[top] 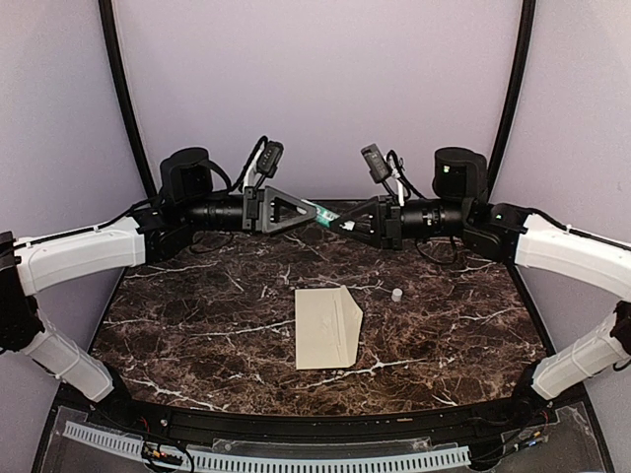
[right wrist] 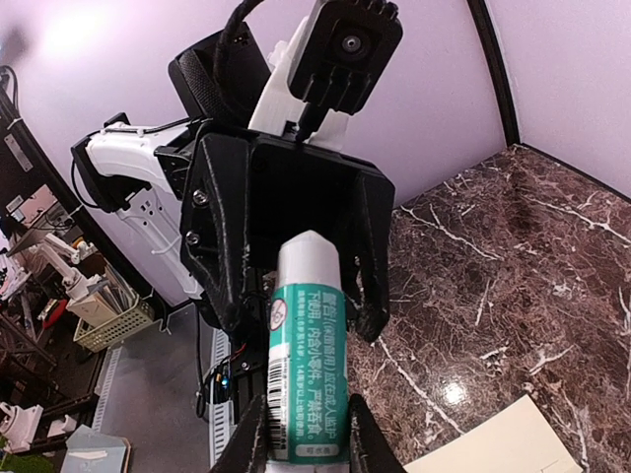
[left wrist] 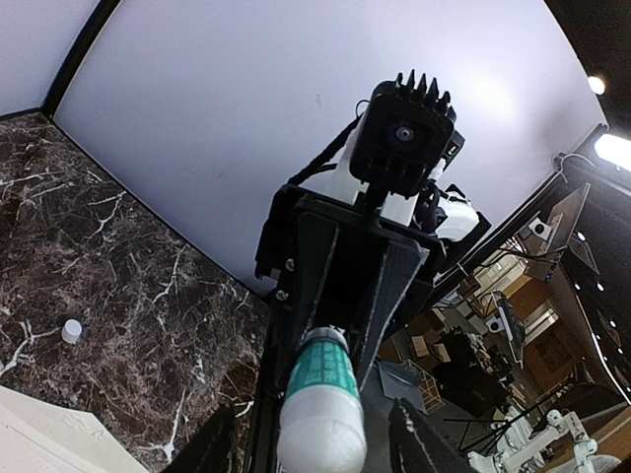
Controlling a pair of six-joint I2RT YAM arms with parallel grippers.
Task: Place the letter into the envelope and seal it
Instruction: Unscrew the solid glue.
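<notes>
Table [top: 197, 325]: dark marble, lilac walls [top: 315, 89] | envelope [top: 325, 327] flat | right gripper [right wrist: 308, 443] clamps glue stick [right wrist: 308, 335] | left gripper [left wrist: 315, 448] apart around it

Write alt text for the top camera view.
Above a dark marble table, the right fingers grip a green glue stick whose tip sits between the open left fingers. A cream envelope lies on the table, a small white cylinder beside it.

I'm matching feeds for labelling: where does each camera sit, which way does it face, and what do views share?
Top: above and behind the robot, looking down at the table; left arm and right arm show, tips meeting.
Left wrist: on the left arm, facing the right tool; own fingers at bottom.
Right wrist: on the right arm, facing the left tool; own fingers at bottom.
All three share the glue stick.
</notes>
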